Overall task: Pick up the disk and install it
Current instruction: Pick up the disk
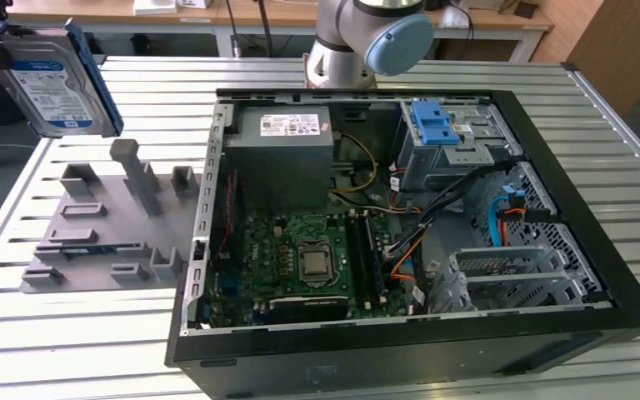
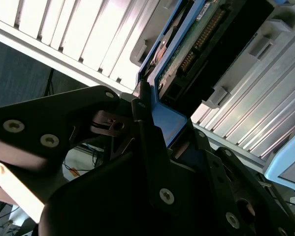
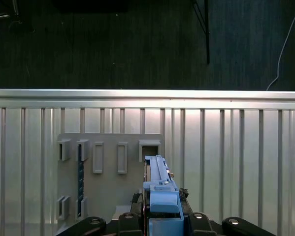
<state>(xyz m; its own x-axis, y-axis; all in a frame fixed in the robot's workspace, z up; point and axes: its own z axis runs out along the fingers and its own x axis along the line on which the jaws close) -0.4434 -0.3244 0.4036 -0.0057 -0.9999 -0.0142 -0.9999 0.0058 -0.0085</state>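
- Silver-grey disk (image 1: 49, 77) hangs in the air at the exterior view's upper left, up on edge and slightly tilted, with its blue-and-white label facing the camera.
- Its blue carrier (image 1: 96, 75) shows along the edge towards the exterior view's right.
- The disk touches neither the table (image 1: 76, 350) nor the plate (image 1: 97, 242). It is well apart from the open case (image 1: 409, 350).
- In the second wrist view the gripper (image 2: 169, 125) has its 2 black fingers (image 2: 149, 147) closed on the carrier's blue end, 1 on each side. The disk's green circuit board (image 2: 196, 46) runs away beyond them.
- In the first wrist view the disk (image 3: 157, 169) is seen edge-on, rising from the gripper (image 3: 162, 214) over the grey plate (image 3: 108, 167). Its far end lines up with 1 of the plate's upright brackets (image 3: 149, 150), though I cannot tell how high above it the disk sits.
- A dark shape by the disk's upper corner in the exterior view is probably part of the gripper.
- The case lies on its side on the slatted metal table, just beside the plate.
- Inside it are a grey power supply (image 1: 281, 158), a green motherboard (image 1: 297, 250) and a metal cage (image 1: 459, 154) with a blue latch (image 1: 437, 125).
- The arm's base (image 1: 365, 37) stands behind the case.
- Beyond the table edge in the first wrist view lies dark floor (image 3: 113, 44).
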